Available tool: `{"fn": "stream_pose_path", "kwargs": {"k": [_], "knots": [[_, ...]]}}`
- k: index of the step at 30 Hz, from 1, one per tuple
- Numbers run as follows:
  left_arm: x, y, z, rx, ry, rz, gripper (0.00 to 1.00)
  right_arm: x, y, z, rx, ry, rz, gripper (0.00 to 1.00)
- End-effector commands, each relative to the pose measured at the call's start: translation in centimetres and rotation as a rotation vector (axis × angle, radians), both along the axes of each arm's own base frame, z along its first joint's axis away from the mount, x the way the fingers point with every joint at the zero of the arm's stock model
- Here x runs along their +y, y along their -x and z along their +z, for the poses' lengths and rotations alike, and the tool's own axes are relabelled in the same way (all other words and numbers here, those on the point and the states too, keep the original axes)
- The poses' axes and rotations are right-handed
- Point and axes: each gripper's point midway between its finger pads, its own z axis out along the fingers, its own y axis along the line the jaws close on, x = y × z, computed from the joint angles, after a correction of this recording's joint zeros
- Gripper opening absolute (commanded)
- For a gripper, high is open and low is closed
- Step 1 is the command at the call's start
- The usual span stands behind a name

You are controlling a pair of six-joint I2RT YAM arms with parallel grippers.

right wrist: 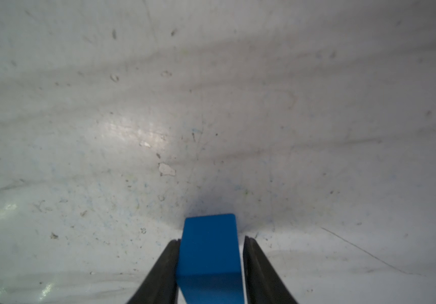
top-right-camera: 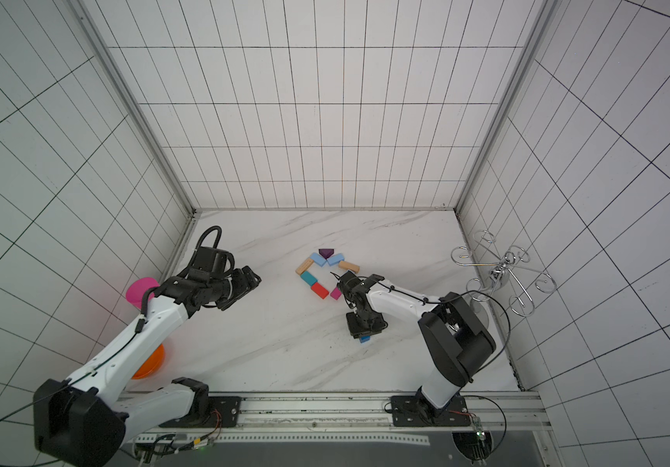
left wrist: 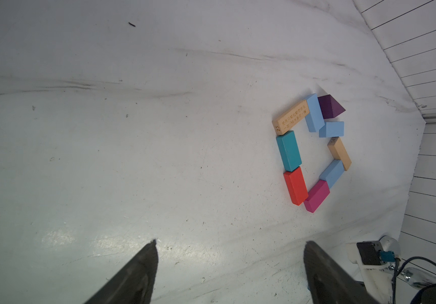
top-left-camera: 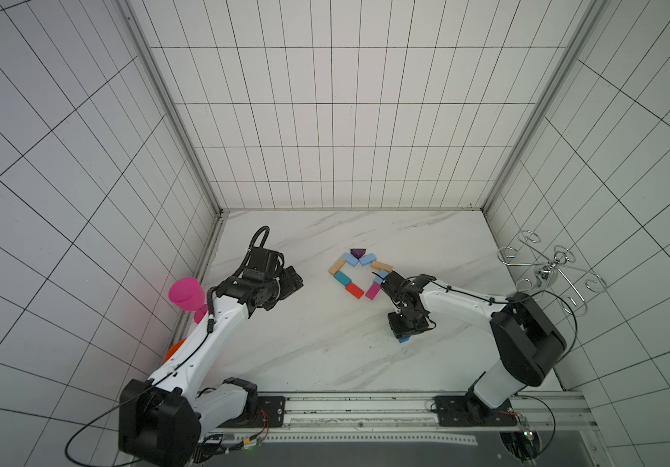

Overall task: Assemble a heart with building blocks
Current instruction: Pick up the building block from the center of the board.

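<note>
- The left gripper hung above the table with its fingers spread wide and nothing between them.
- The right gripper pointed down at the table, its two fingers standing close on either side of the blue cube.
- One finger lay against the cube and the other was at its side. Whether they gripped it firmly could not be told.
- In a top view the cube peeked out under the right gripper, nearer the robot's base than the heart and apart from it.
- The heart lay in the middle of the table as a hollow outline of nine blocks.
- The purple triangle sat at the notch between two light blue blocks.
- The red block and the magenta block met at the end nearest the robot.
- A pink goblet and an orange bowl stood by the left wall, and a wire rack stood at the right.
</note>
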Motion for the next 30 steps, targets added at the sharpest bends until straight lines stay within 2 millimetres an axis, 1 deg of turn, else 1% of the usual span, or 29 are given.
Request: {"fn": "stream_pose_path", "kwargs": {"k": [1, 5, 10, 16, 21, 25, 30], "knots": [[0.4, -0.2, -0.4, -0.004, -0.014, 0.013, 0.86, -1.0, 0.7, -0.7, -0.001, 0.049, 0.012, 0.34], [0.5, -0.2, -0.3, -0.007, -0.015, 0.016, 0.86, -1.2, 0.7, -0.7, -0.007, 0.055, 0.008, 0.25], [0.6, 0.0, -0.2, -0.007, -0.019, 0.020, 0.86, -1.2, 0.7, -0.5, -0.016, 0.057, 0.006, 0.18], [0.8, 0.0, -0.1, -0.009, -0.026, 0.025, 0.86, -0.9, -0.4, 1.4, -0.069, 0.075, 0.031, 0.15], [1.0, -0.1, 0.0, -0.011, -0.034, 0.032, 0.86, -0.4, -1.0, 2.4, -0.090, 0.082, 0.053, 0.14], [1.1, 0.0, -0.2, -0.009, -0.043, 0.034, 0.86, 0.7, -1.4, 3.3, -0.111, 0.075, 0.077, 0.14], [1.2, -0.1, -0.3, -0.006, -0.049, 0.033, 0.86, 3.5, -2.5, 4.8, -0.151, 0.056, 0.148, 0.14]]}}
